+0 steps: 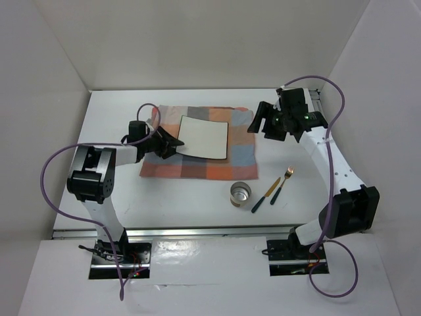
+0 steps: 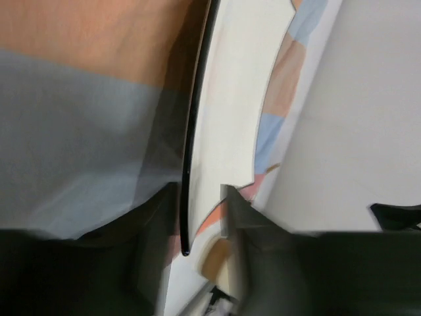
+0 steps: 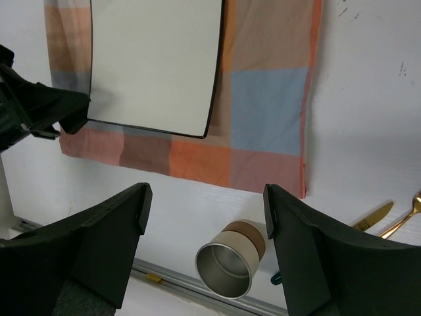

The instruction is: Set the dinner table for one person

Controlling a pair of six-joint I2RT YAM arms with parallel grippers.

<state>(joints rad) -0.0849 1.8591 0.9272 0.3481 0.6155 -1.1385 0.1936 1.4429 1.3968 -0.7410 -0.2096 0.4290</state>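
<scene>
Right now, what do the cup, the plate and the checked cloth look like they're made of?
The cup: metal, likely stainless steel; brushed silver inside catching light, with a brown band outside. The plate: smooth white with a thin dark rim, probably ceramic, possibly melamine. The checked cloth: woven fabric, matte, lying soft and slightly uneven at its edges.

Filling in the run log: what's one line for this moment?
left gripper: open, straddling plate rim | plate: on checked cloth | right gripper: open, empty | metal cup, knife, fork: on table
</scene>
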